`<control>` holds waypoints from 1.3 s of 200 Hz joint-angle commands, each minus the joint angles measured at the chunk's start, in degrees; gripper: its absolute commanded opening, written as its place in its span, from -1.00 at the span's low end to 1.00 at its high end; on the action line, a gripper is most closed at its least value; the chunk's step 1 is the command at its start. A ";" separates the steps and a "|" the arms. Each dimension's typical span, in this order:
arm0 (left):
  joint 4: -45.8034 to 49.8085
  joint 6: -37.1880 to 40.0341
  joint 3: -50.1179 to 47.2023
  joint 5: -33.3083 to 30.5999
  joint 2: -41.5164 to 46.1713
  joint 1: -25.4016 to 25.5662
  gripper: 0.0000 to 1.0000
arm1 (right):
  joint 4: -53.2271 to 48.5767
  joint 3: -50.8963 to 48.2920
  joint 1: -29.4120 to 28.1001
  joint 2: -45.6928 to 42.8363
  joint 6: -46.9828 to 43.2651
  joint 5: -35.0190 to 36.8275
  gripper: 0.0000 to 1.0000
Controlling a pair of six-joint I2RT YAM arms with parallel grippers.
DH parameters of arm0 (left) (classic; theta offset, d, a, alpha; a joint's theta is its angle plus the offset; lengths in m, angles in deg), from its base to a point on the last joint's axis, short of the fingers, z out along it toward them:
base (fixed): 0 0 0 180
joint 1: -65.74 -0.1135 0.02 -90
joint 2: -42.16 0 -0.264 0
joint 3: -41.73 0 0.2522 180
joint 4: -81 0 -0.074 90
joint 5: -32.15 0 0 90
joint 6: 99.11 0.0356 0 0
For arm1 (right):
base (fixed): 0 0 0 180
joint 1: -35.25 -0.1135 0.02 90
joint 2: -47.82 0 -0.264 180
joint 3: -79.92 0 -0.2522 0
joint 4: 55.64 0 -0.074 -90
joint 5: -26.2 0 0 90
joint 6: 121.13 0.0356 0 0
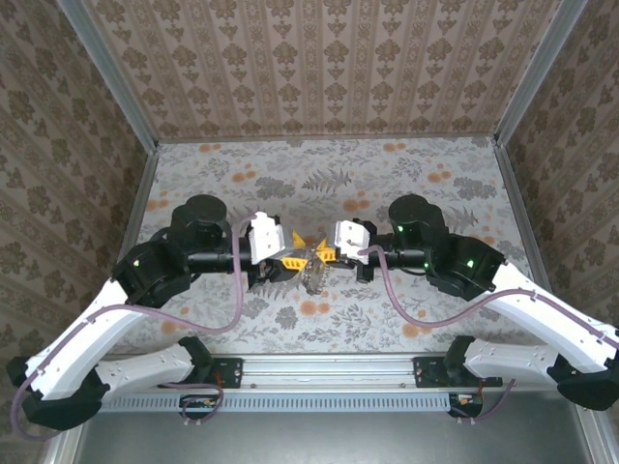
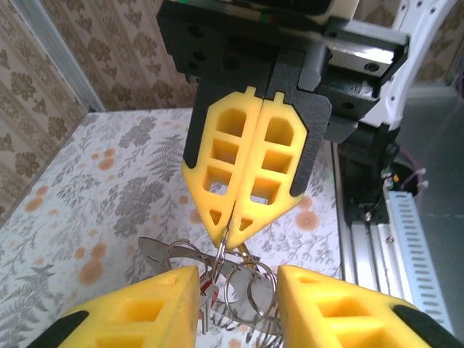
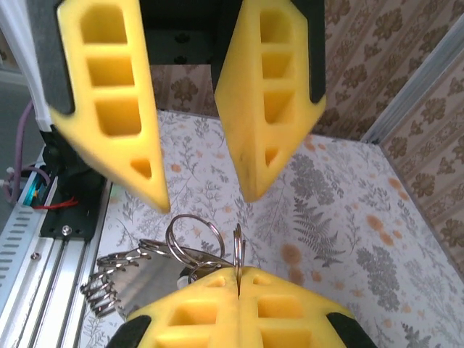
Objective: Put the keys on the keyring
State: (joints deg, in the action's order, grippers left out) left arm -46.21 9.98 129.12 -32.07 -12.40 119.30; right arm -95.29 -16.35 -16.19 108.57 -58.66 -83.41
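Yellow jaws tip both arms, which meet at the centre of the top external view above a floral tabletop (image 1: 435,193). The left gripper (image 1: 293,259) enters from the left of the frame and the right gripper (image 1: 325,255) from the right. A silvery bunch of keys (image 1: 311,278) hangs just below their meeting point. The stand of the jaws is too small to tell here.

Left wrist view: the left gripper (image 2: 238,283) has its jaws spread towards the two lower corners, touching nothing. The right gripper (image 2: 230,233) points down from the upper centre with its jaws pressed together, and its tip pinches the keyring (image 2: 220,255), a thin metal ring. Further overlapping wire rings lie in the gap at lower centre. The keys (image 2: 156,250) show as a flat blade jutting left.

Right wrist view: the right gripper (image 3: 238,279) sits at the bottom centre, jaws shut on the keyring (image 3: 238,250), whose edge rises from the seam. The left gripper (image 3: 205,197) hangs from the top of the frame, jaws apart. The keys (image 3: 138,274) fan out at lower left, beside the rings.
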 commanded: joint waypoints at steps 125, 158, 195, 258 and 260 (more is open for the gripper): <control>3.31 4.93 0.68 -4.25 -5.39 0.91 -1.00 | -4.52 4.47 -1.80 3.54 -4.37 1.40 -1.00; -3.14 2.20 -1.96 4.86 -2.85 -0.65 -1.00 | -2.15 1.49 -1.86 1.33 -4.12 -2.40 -0.88; -21.09 -7.46 -8.99 19.81 2.17 -4.72 -1.00 | 0.00 -0.72 -2.03 -0.34 -2.77 -6.42 -0.70; -34.09 -15.15 -14.34 24.04 5.90 -5.88 -1.00 | 2.56 -2.22 -2.05 -1.38 -0.82 -6.58 -0.72; -34.28 -15.25 -14.42 24.12 5.99 -5.89 -1.00 | 2.68 -2.28 -2.01 -1.46 -0.74 -6.58 -0.72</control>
State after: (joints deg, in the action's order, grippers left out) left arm -68.24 -0.73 114.96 -12.75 -8.29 113.31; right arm -94.83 -16.87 -17.52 107.06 -60.85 -87.83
